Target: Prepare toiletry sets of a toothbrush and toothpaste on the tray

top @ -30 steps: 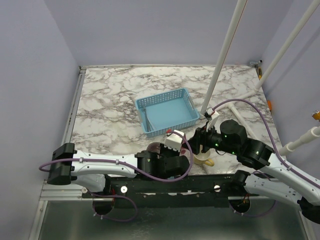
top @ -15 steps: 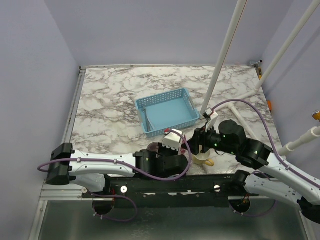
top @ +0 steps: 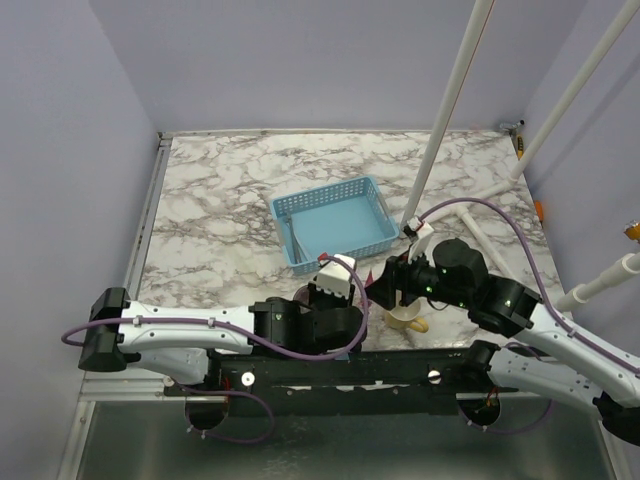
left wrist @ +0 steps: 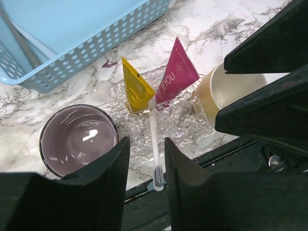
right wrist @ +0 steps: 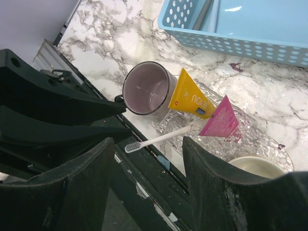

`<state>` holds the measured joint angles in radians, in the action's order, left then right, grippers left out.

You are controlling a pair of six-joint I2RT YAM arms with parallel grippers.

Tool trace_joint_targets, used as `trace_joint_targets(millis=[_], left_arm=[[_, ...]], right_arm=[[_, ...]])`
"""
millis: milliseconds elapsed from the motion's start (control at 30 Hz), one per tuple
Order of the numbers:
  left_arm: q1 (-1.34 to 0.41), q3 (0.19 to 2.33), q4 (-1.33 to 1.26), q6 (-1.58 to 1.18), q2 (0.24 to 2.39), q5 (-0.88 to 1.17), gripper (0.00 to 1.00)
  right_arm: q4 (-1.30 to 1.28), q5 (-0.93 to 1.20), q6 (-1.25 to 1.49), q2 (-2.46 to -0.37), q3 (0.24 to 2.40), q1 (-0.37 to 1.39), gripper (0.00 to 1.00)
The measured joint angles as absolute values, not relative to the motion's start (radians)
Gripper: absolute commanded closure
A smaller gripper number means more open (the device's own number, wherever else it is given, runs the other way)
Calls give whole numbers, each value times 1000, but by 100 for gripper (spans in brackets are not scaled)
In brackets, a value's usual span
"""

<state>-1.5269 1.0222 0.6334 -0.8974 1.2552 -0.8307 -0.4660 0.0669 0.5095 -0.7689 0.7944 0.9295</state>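
Observation:
A yellow tube (left wrist: 136, 86) and a pink tube (left wrist: 175, 72) lie side by side on a clear knobbly tray (left wrist: 185, 120). One white toothbrush (left wrist: 153, 139) lies below them, its head over the table's front edge. They also show in the right wrist view: yellow tube (right wrist: 192, 98), pink tube (right wrist: 220, 122), toothbrush (right wrist: 159, 138). My left gripper (left wrist: 147, 192) is open and empty, above the toothbrush head. My right gripper (right wrist: 147, 192) is open and empty, above the tray's near side. In the top view both grippers, left (top: 335, 285) and right (top: 385, 285), hover close together over the tray.
A purple mug (left wrist: 79, 139) stands left of the tray, a cream mug (left wrist: 231, 91) right of it. A blue basket (top: 335, 222) behind holds a thin grey stick (left wrist: 19, 38). The black base rail (top: 330, 375) runs along the near edge. White poles (top: 450, 110) stand at the right.
My left arm has swung left and its wrist has shifted a little left and back. My right gripper has barely moved. The left one is opening, the right one stays open; the tubes and toothbrush have not moved.

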Motion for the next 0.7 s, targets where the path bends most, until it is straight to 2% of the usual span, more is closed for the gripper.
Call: trace_joint_targets(millis=[200, 433, 700], left_arm=[[-1527, 1023, 658, -887, 1217, -831, 55], [-1527, 1039, 698, -842, 1161, -824, 45], [-1467, 1039, 696, -767, 1010, -741, 44]], right_arm=[[-467, 62, 515, -812, 815, 929, 38], [-467, 43, 497, -931, 948, 929, 38], [-486, -41, 477, -1169, 1131, 929, 39]])
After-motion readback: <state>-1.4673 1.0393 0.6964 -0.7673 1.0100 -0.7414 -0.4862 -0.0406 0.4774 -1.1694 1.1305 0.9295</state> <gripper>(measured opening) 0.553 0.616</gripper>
